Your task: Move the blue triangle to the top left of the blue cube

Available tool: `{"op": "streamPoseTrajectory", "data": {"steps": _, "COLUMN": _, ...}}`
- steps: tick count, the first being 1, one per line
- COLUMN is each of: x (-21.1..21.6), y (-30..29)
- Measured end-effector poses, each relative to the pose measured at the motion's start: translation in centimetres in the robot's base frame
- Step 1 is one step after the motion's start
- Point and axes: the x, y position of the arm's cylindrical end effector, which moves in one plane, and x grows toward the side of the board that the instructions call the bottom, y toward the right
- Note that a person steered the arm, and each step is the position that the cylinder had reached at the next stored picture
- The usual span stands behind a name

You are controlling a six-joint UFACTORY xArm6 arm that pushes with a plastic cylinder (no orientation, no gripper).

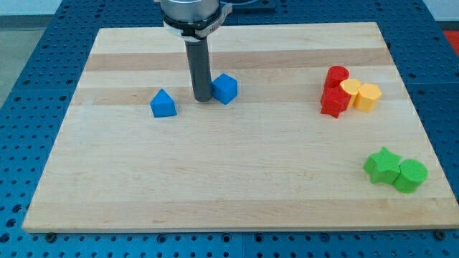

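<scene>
The blue triangle (163,104) lies on the wooden board (237,193), left of the middle. The blue cube (225,88) sits to its right and slightly nearer the view's top. My tip (203,98) is on the board between them, right against the cube's left side and about a block's width to the right of the triangle. The rod rises straight up out of the view's top.
At the view's right is a tight cluster: a red cylinder (337,74), a red star-shaped block (334,102) and two yellow blocks (351,89) (368,97). A green star (382,165) and a green cylinder (411,175) touch at the lower right.
</scene>
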Motion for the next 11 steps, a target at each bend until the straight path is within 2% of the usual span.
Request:
{"op": "streamPoseTrajectory", "data": {"steps": 2, "x": 12.0, "y": -3.6}}
{"op": "streamPoseTrajectory", "data": {"steps": 3, "x": 12.7, "y": -6.8}}
{"op": "streamPoseTrajectory", "data": {"steps": 4, "x": 6.4, "y": -8.6}}
{"op": "streamPoseTrajectory", "data": {"steps": 6, "x": 1.7, "y": -7.8}}
{"op": "streamPoseTrajectory", "data": {"steps": 8, "x": 0.6, "y": -1.8}}
{"op": "streamPoseTrajectory", "data": {"steps": 9, "x": 0.7, "y": -1.8}}
{"op": "streamPoseTrajectory", "data": {"steps": 11, "x": 2.0, "y": -7.4}}
